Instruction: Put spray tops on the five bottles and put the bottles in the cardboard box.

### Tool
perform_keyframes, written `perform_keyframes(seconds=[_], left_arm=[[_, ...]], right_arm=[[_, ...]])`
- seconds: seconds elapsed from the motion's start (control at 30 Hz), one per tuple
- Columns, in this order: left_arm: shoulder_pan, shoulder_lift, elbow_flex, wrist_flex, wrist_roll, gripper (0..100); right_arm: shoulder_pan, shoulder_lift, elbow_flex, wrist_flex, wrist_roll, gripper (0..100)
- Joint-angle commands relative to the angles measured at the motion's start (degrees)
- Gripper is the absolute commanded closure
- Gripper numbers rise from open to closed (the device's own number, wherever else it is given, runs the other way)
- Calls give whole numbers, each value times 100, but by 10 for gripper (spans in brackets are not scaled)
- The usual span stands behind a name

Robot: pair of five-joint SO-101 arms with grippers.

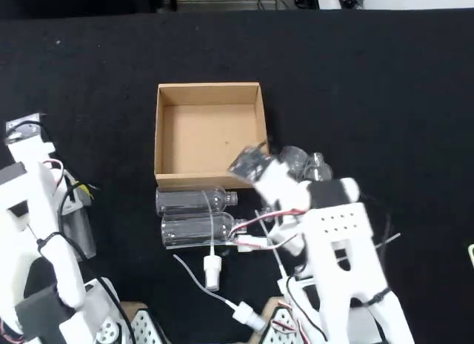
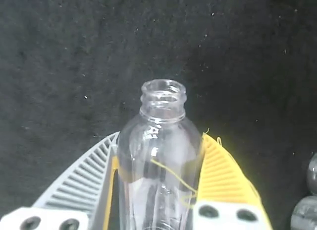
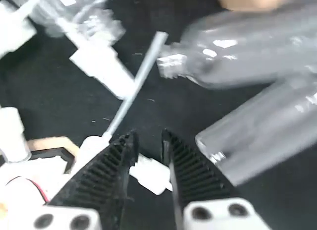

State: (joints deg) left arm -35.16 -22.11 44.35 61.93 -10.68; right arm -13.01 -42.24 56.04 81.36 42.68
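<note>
The left gripper [image 2: 159, 139] clamps a clear, threaded-neck plastic bottle [image 2: 162, 183]; the ribbed black right gripper [image 3: 148, 136] stands slightly parted.

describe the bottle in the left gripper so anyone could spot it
From the cardboard box mid-table, look to the arm on its left. The clear bottle sits in the left gripper, neck uncapped. Unlike the two bottles lying before the box, it is gripped, away from the others.

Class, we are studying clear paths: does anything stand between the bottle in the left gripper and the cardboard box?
Nothing visible does. The bottle in the left gripper is left of the cardboard box, with bare black cloth between. Along the box's near wall lie two other bottles, off that line.
</note>
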Motion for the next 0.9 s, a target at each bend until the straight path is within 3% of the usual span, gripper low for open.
perform_keyframes(seconds=[0.0,0.13,0.33,0.87], left_arm=[[101,-246,189,-316,237,970],[101,-246,330,-431,246,970],[92,-246,330,-413,255,970],[101,-246,330,-404,255,970]], right_arm=[[-668,-198,224,-334,-246,855],[-1257,-198,523,-721,-88,785],[-1987,-171,593,-782,299,783],[-2066,-163,2246,-2778,563,797]])
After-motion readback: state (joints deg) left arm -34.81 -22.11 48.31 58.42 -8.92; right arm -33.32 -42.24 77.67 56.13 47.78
